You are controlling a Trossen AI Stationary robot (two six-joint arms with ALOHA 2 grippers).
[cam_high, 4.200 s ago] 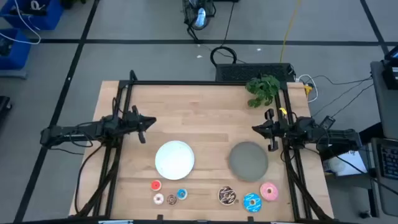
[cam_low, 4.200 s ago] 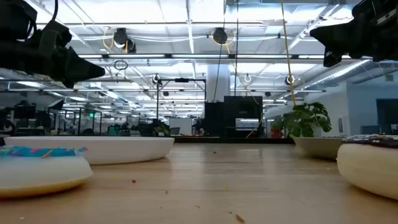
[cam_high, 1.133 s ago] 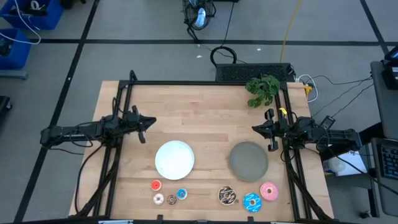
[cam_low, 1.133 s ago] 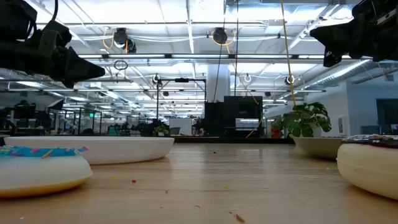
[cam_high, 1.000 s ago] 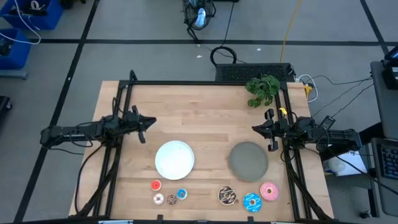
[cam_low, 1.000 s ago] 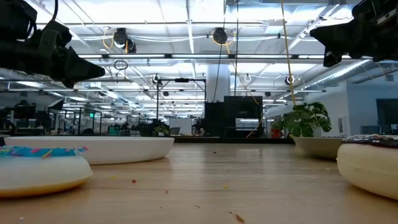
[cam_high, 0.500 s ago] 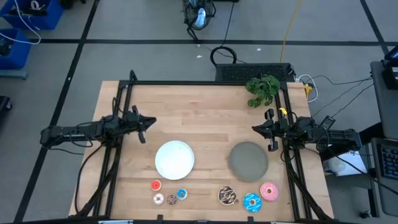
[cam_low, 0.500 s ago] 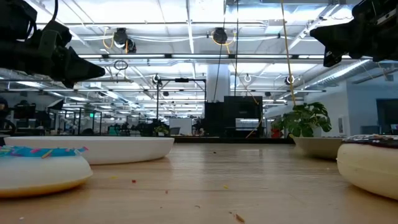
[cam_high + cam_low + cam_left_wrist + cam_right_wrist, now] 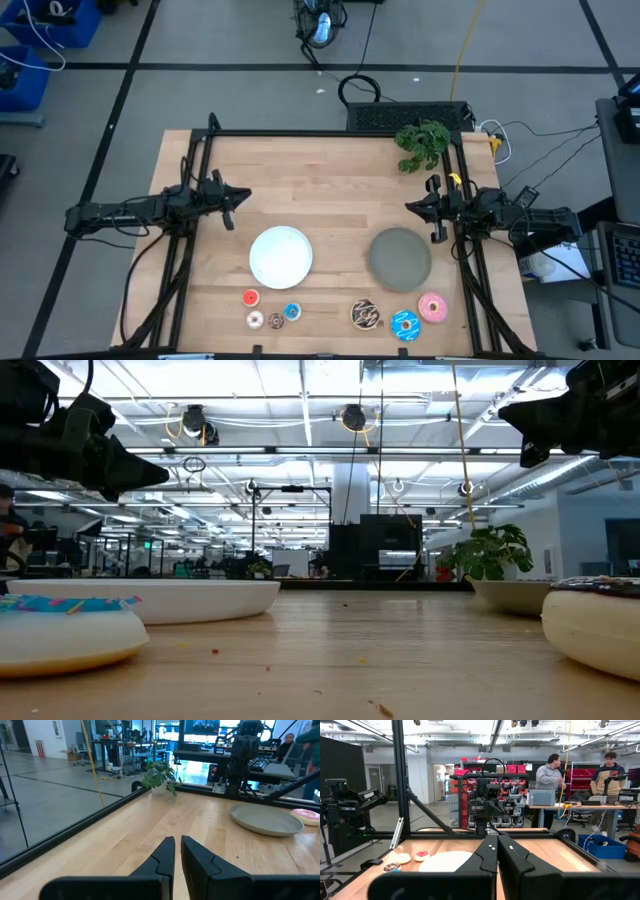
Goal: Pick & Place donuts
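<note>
Seven ring donuts (image 9: 365, 315), four tiny, three larger, iced.

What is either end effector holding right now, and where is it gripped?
Nothing. The left end effector and right end effector are both shut on air above the table, away from the donuts.

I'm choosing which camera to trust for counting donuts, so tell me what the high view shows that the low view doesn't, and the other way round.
Only the high view shows all seven donuts in a row at the table's near edge, from the red donut to the pink-iced donut. Only the low view shows the room behind the table. Both show the left gripper, the right gripper, the white plate, the grey plate, the potted plant and the blue-iced donut.
</note>
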